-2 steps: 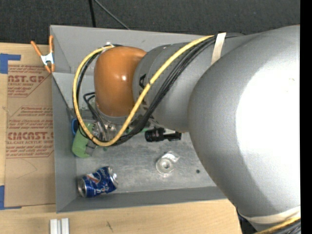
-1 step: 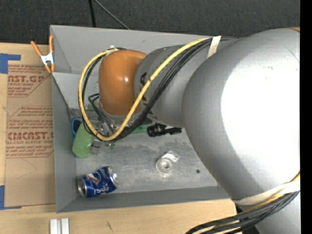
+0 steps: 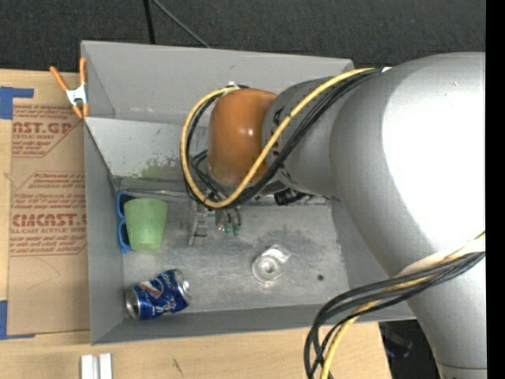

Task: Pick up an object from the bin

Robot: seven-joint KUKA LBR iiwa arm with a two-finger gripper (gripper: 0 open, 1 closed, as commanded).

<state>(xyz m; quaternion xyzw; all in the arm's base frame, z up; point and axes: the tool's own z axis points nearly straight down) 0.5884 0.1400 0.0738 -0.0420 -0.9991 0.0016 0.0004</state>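
My gripper [image 3: 214,226] hangs below the orange wrist cover over the middle of the bin floor. Its two fingertips stand apart with bare floor between them, so it is open and holds nothing. A light green plastic cup [image 3: 146,223] stands a little to its left near the left wall, with a blue object [image 3: 122,226] tucked behind it. To the lower right of the fingertips lies a small clear plastic piece [image 3: 270,264].
A crushed blue soda can [image 3: 157,295] lies on its side in the front left corner. The big arm and its cables hide the right side of the bin. Bare floor lies between the can and the clear piece.
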